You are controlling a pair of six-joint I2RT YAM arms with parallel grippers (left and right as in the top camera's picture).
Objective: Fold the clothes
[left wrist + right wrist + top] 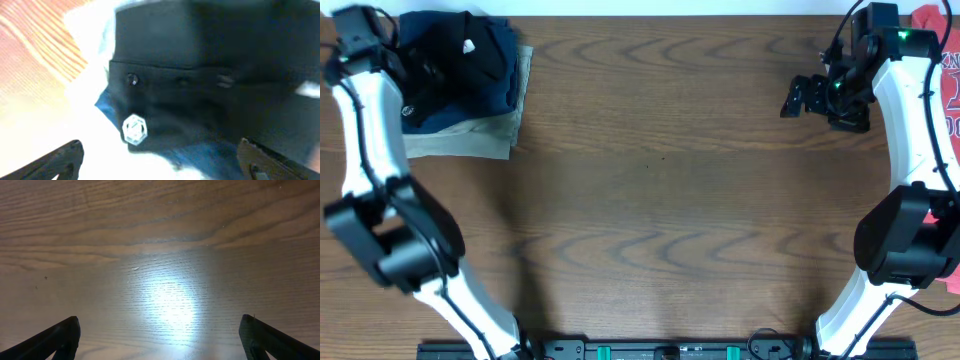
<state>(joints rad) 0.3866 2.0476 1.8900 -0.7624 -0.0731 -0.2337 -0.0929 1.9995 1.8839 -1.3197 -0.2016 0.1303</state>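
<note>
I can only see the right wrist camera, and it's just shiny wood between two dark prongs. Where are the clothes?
Observer: At the table's far left corner. The black shirt lies bunched on top of a stack of folded garments.
Operator: Is the other arm doing anything to it?
Observer: The left gripper is right over the shirt with its jaws wide open. The shirt's white logo shows between its fingers.
Operator: Is there anything near my side?
Observer: A red t-shirt lies at the far right edge. It is on the other side of your arm from the right gripper, which is open over bare wood.
</note>
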